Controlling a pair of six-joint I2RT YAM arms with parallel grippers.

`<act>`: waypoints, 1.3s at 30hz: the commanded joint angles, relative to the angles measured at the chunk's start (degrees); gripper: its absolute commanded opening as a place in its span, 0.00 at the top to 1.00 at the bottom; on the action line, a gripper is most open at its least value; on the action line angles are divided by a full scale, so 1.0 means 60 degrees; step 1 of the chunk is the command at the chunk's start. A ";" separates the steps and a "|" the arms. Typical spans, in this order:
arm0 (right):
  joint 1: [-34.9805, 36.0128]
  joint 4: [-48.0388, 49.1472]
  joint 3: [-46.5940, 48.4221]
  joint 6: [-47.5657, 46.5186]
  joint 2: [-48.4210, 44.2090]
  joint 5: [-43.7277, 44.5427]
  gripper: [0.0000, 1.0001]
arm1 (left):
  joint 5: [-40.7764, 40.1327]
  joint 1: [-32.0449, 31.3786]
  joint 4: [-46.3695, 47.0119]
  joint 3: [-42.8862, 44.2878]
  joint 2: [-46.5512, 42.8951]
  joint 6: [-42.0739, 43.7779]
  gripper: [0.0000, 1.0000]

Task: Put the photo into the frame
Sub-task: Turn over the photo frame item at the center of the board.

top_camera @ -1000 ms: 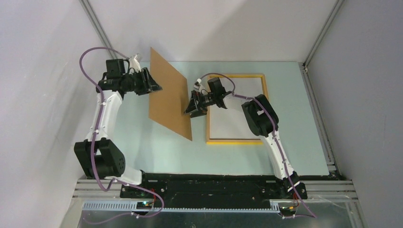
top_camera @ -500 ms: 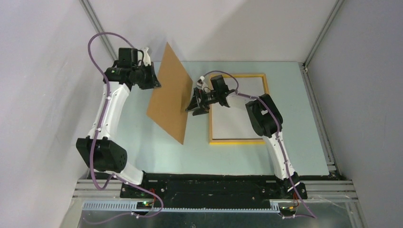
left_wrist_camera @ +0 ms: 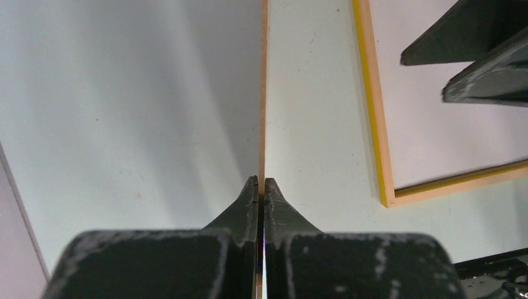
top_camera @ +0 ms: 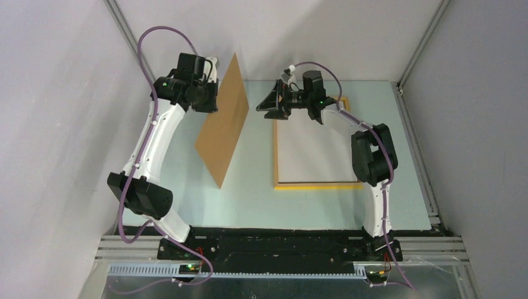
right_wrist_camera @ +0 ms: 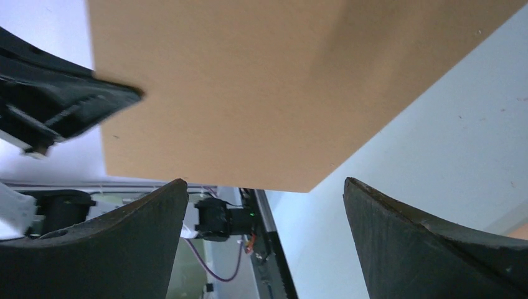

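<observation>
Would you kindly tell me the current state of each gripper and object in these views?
left gripper: shut on the backing board's edge.
backing board: held up by one edge, tilted steeply.
right gripper: open, empty, hovering near the frame's far left corner.
frame: lying flat.
white sheet: flat inside the frame, white side up; probably the photo's back.

Yellow-orange frame (top_camera: 317, 185), plain brown board (top_camera: 223, 134)
</observation>
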 commanded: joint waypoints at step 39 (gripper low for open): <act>0.0149 0.1224 -0.0705 0.2406 -0.1624 0.0744 0.03 | 0.1828 -0.2270 0.0584 -0.0308 0.0079 -0.0720 0.38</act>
